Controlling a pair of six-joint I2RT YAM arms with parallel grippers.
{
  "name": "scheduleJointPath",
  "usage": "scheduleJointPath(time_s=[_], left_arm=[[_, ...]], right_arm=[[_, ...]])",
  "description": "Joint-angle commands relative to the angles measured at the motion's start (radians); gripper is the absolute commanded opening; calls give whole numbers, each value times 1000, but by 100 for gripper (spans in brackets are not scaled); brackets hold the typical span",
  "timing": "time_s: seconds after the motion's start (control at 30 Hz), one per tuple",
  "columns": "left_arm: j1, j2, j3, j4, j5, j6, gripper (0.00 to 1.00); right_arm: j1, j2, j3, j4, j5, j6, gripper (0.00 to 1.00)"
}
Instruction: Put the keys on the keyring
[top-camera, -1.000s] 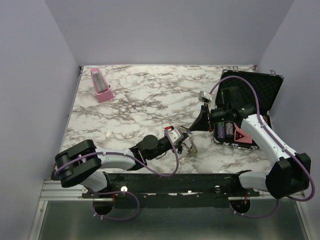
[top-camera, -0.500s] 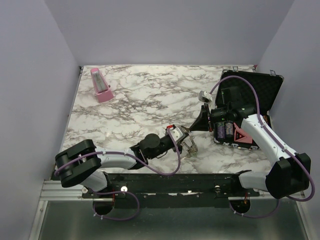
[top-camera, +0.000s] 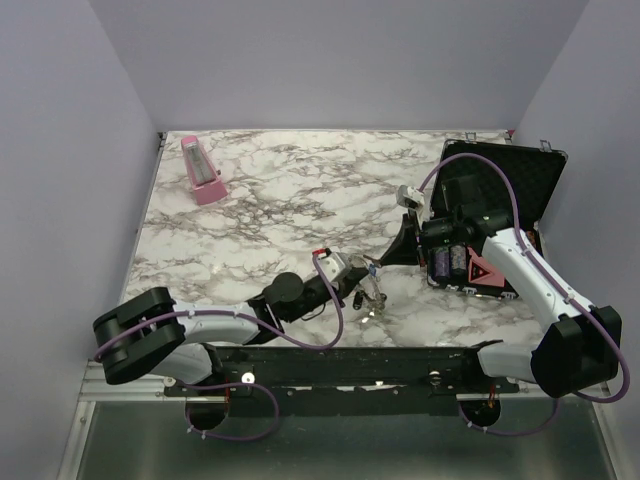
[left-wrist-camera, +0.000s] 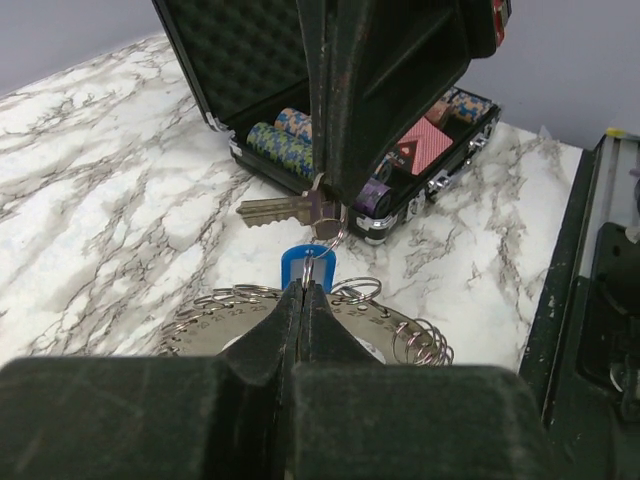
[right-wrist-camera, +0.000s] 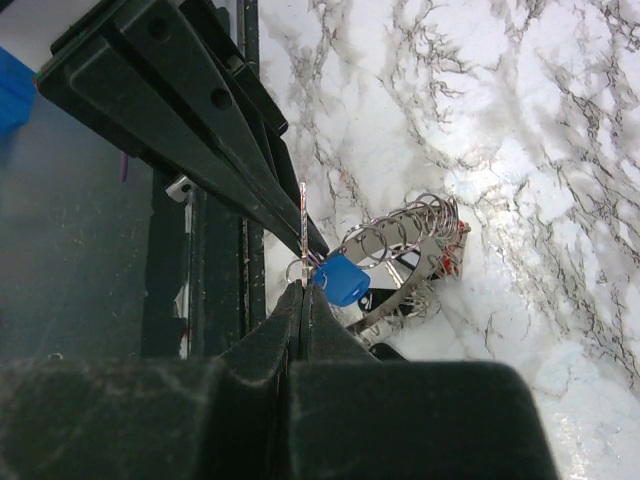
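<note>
- The keyring (left-wrist-camera: 205, 325) hangs above the marble table (top-camera: 280, 200), near the middle
- Just above it, the left gripper (left-wrist-camera: 303, 290) is clamped on the blue key (left-wrist-camera: 308, 266)
- The right gripper (right-wrist-camera: 303, 292) pinches a silver key (left-wrist-camera: 272, 210) just beside the blue one, crowding it
- An open case (left-wrist-camera: 250, 60) of chips (left-wrist-camera: 275, 140) stands close on the right, and a pink block (top-camera: 203, 172) sits far left
- A second ago the left jaws were part open and lower, at the keyring

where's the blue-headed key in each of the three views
top external: blue-headed key just below centre, right above the keyring.
left wrist: blue-headed key at centre, below the silver key, above the keyring.
right wrist: blue-headed key at centre, left of the keyring.
shared landmark: the keyring, in all three.
</note>
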Motion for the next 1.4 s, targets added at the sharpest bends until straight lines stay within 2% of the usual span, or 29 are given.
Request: scheduleJointPath(time_s=[0.0, 0.27, 0.57, 0.83, 1.13, 1.37], left_arm=[[25, -52, -34, 41, -14, -104, 0], [61, -105, -59, 64, -2, -225, 0], [75, -100, -67, 160, 2, -340, 0], [78, -100, -54, 197, 15, -381, 0], [78, -69, -60, 320, 42, -415, 0], [78, -72, -48, 292, 62, -389, 0]], right_arm=[[-12, -5, 23, -42, -23, -42, 0], [-12, 0, 17, -47, -18, -62, 0], [-12, 0, 1, -44, -31, -77, 1], [-10, -3, -12, -44, -21, -101, 1], [-4, 4, -35, -1, -15, -50, 0], [0, 4, -35, 7, -26, -41, 0]])
